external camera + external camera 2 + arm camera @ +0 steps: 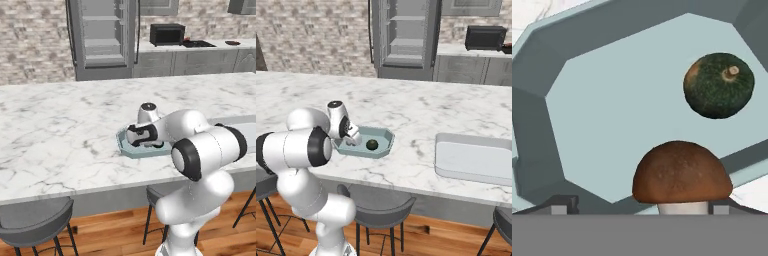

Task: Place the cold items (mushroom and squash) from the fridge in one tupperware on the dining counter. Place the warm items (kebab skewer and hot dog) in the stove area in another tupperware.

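A grey-blue tupperware [123,144] [387,144] [542,75] sits on the marble dining counter [60,130]. A dark green squash [372,145] [718,85] lies on its floor. My gripper [149,144] [354,141] [639,207] points down into the tupperware's near end. It stands open. The brown-capped mushroom [682,172] lies on its side between the fingertips, close to the right one and well apart from the left one. The kebab skewer and hot dog are out of view.
A second, larger pale container [242,121] [476,160] rests on the counter to the right. Behind the counter are the open fridge [102,35] and a microwave [166,34] on the back counter. Stools [35,220] [378,200] stand along the near edge.
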